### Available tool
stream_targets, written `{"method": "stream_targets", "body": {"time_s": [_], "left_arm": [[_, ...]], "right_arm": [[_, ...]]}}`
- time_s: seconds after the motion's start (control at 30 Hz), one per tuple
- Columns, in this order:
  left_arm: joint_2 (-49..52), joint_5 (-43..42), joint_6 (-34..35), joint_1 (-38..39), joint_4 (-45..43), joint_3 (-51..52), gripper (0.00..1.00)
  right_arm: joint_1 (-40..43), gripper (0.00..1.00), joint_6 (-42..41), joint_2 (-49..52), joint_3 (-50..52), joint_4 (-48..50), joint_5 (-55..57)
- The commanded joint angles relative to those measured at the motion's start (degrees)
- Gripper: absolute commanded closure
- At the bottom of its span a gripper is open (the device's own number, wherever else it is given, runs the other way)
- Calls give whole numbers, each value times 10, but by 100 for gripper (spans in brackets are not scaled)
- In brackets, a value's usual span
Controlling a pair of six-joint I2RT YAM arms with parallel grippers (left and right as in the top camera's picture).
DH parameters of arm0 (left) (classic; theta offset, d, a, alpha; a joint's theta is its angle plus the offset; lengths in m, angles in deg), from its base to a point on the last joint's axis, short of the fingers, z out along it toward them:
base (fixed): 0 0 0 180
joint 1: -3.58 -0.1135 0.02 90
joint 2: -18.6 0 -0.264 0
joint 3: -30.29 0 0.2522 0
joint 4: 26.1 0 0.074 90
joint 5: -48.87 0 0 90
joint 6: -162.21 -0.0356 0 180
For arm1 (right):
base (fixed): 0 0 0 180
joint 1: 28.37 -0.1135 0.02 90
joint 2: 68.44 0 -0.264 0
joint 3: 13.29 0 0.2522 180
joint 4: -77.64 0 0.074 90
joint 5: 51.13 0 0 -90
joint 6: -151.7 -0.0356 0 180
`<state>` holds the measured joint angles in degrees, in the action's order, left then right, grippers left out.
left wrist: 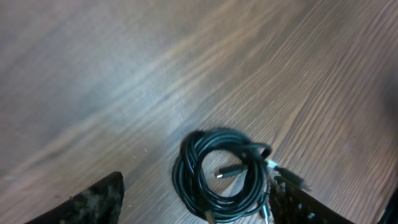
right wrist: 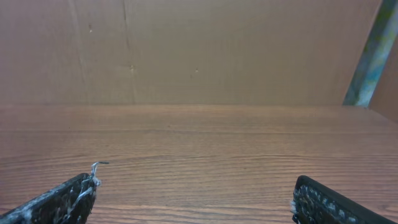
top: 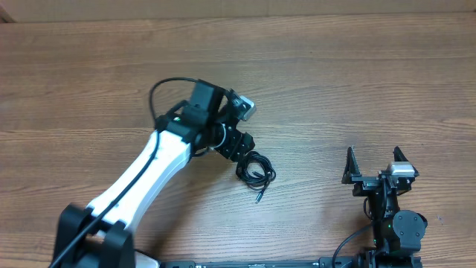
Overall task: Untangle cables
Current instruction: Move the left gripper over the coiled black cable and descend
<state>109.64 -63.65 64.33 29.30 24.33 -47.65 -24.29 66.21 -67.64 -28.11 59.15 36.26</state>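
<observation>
A coil of black cables [top: 255,169] lies on the wooden table, with a plug end trailing toward the front. In the left wrist view the coil [left wrist: 219,175] is a tight loop with several connector ends sticking out on its right. My left gripper [top: 239,147] is open and hovers well above the coil's back left side; in its own view the fingers [left wrist: 199,208] straddle the coil, the right finger close to the connectors. My right gripper [top: 375,165] is open and empty at the front right, far from the coil. Its fingers [right wrist: 193,202] frame only bare table.
The wooden table [top: 335,82] spreads wide around the coil. A brown board wall [right wrist: 199,50] stands behind the table's far edge. The left arm's white link [top: 141,182] crosses the front left.
</observation>
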Motion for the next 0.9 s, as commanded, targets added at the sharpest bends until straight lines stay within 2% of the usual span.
{"method": "stream_targets", "body": {"time_s": [0.0, 0.13, 0.33, 0.5, 0.57, 0.63, 0.77, 0.87], "left_arm": [[56, -9, -8, 17, 3, -11, 31], [106, -9, -8, 28, 4, -11, 44], [148, -9, -21, 33, -2, -11, 52], [155, 32, -20, 32, -16, -11, 75], [154, 70, -15, 32, -25, -13, 93], [153, 135, 14, 32, -28, -21, 96], [150, 302, 144, 30, -8, -67, 96], [150, 352, 246, 28, 25, -113, 96]], "right_arm": [[-3, 0, 1, -6, 6, 2, 0], [-3, 0, 1, -6, 6, 2, 0], [-3, 0, 1, -6, 6, 2, 0], [-3, 0, 1, -6, 6, 2, 0], [-3, 0, 1, -6, 6, 2, 0], [-3, 0, 1, -6, 6, 2, 0], [-3, 0, 1, -6, 6, 2, 0], [-3, 0, 1, -6, 6, 2, 0]]}}
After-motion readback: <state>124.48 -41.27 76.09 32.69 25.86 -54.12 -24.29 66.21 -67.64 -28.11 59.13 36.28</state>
